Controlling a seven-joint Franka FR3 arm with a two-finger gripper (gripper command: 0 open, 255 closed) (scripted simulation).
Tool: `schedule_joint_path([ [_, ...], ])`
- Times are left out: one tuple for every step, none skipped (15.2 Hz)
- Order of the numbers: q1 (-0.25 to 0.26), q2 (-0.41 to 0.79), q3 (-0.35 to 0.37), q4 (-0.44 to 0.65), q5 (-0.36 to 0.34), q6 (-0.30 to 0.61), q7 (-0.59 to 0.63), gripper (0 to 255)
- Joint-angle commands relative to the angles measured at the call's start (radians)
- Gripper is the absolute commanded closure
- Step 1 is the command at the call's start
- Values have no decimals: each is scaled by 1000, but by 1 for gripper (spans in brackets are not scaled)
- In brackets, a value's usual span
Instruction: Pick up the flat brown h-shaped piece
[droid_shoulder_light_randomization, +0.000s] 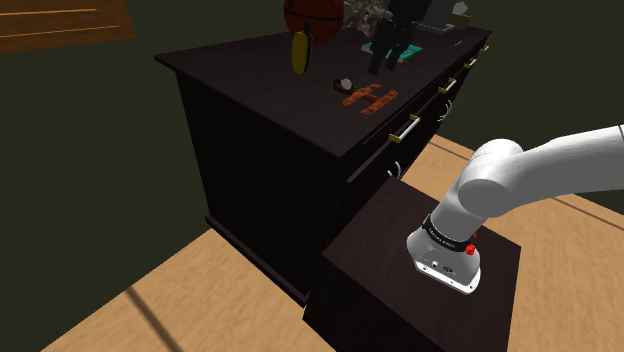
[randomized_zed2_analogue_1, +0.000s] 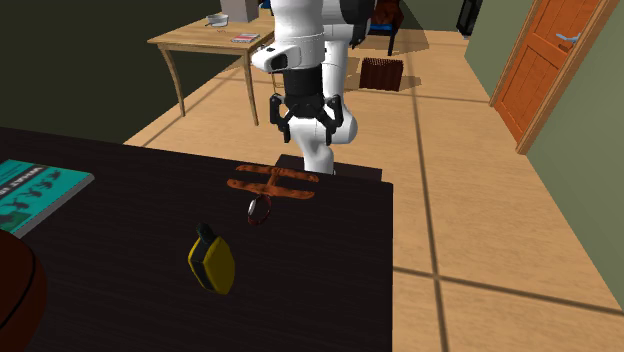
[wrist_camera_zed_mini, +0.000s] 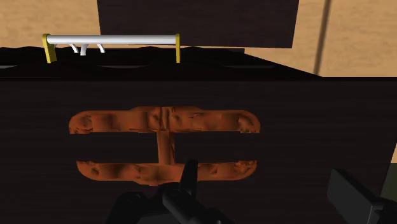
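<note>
Piece: the flat orange-brown H-shaped piece (randomized_zed2_analogue_1: 272, 184) lies flat on the dark dresser top (randomized_zed2_analogue_1: 130, 300), near the edge above the drawers.
Piece, orientation: in the wrist view its two long bars run crosswise to the fingers, joined by a short middle bar.
Gripper: the black gripper (randomized_zed2_analogue_1: 308, 130) hangs over the piece, at 12 o'clock from it in the second exterior view, clear of it.
Fingers: the fingers (wrist_camera_zed_mini: 356, 197) stand apart with nothing between them; open, no contact with the piece.
Arm: the white arm (droid_shoulder_light_randomization: 540, 170) rises from the dark stand (droid_shoulder_light_randomization: 380, 260) at 5 o'clock from the dresser in the shoulder view.
Ring: a small ring (randomized_zed2_analogue_1: 259, 208) sits just beside the piece at 7 o'clock from it in the second exterior view; I cannot tell whether they touch.
Tape measure: a yellow tape measure (randomized_zed2_analogue_1: 211, 262) lies further out along the same 7 o'clock line, apart from the ring.
Book: a teal book (randomized_zed2_analogue_1: 40, 185) lies at 9 o'clock from the piece, well apart.
Ball: a basketball (droid_shoulder_light_randomization: 310, 15) sits at the far end of the top, at 11 o'clock from the piece in the shoulder view.
Drawer handle: a silver bar with brass ends (wrist_camera_zed_mini: 111, 40) shows just past the dresser edge beyond the piece.
</note>
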Motion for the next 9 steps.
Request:
schedule_joint_path([
  [0,0,0,0,0,0,0,0],
  [-5,15,-12,-10,-14,13,-20,0],
  [-10,30,-24,-19,-29,25,-39,0],
  [-15,47,-35,-27,-43,39,-59,0],
  [-21,64,-47,-34,-57,52,-78,0],
  [-26,82,-59,-40,-72,66,-96,0],
  [-32,102,-70,-45,-86,80,-115,0],
  [-38,122,-82,-49,-100,94,-133,0],
  [-43,143,-93,-52,-115,109,-150,0],
])
